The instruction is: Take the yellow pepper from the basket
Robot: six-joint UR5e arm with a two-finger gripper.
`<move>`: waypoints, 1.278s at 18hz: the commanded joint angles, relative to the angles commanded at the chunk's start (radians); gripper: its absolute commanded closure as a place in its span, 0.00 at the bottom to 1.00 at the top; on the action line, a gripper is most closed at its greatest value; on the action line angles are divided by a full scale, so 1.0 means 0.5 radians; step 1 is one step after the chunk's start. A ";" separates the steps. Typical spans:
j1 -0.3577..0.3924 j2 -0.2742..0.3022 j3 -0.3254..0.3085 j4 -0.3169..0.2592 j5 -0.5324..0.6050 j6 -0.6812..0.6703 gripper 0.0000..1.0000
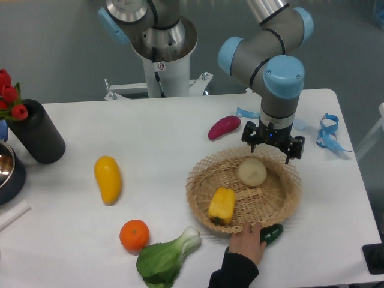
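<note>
The yellow pepper [222, 205] is small, blocky and lobed, and lies in the front part of the round wicker basket [198, 183]. A round pale onion [252, 171] lies in the basket behind it. My gripper [273, 148] hangs over the basket's far rim, just behind the onion and well away from the pepper. It points down, its fingers look spread, and it holds nothing.
A person's hand [246, 243] rests on the basket's front rim beside a green vegetable [271, 233]. On the table are a long yellow-orange vegetable [108, 179], an orange [134, 234], bok choy [165, 258], a purple eggplant [224, 127], a black vase [36, 135] and blue ribbons [327, 133].
</note>
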 joint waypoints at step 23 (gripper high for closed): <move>-0.141 0.108 -0.052 0.003 -0.242 -0.647 0.00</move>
